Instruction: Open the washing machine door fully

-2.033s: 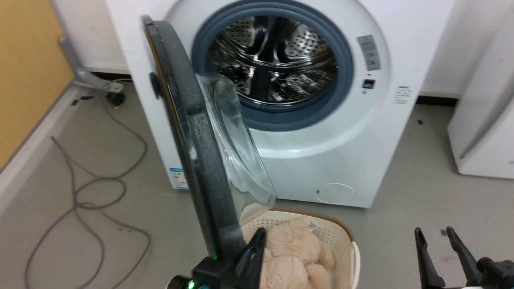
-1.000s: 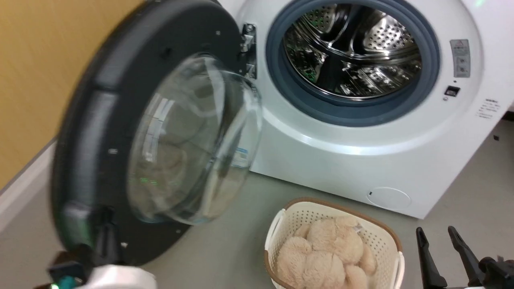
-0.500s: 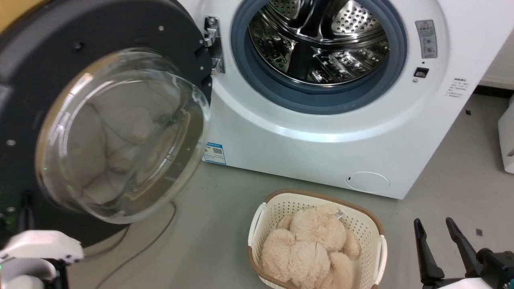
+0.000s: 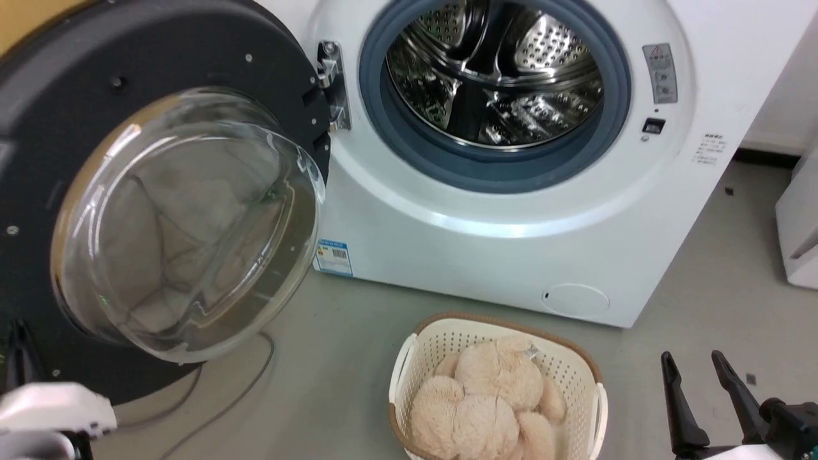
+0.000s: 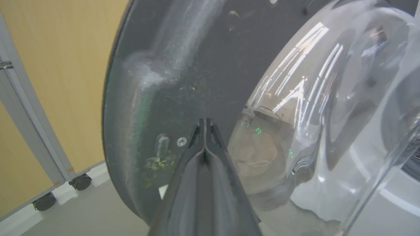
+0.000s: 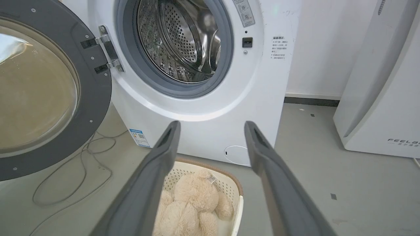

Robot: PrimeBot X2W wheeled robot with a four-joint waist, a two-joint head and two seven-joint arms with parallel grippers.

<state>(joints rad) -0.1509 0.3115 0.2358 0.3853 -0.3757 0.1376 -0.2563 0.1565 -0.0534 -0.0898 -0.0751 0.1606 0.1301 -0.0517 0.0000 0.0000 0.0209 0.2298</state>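
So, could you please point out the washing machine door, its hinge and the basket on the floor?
washing machine door [image 4: 185, 223], head view, on the clear glass bowl at its centre.
hinge [image 4: 333, 83], head view, on the metal bracket.
basket [image 4: 444, 345], head view, on its perforated inner wall.

light: bright, even indoor light on all 3 feeds
shadows: faint & soft under the washing machine [image 4: 511, 255]
glare: I get white streaks across glass of the washing machine door [image 5: 262, 98], sparkle in drum [image 4: 492, 83]
focus: left gripper [image 5: 205, 122] v. close to lens, soft
distortion: wrist cams wide-angle, edges bow
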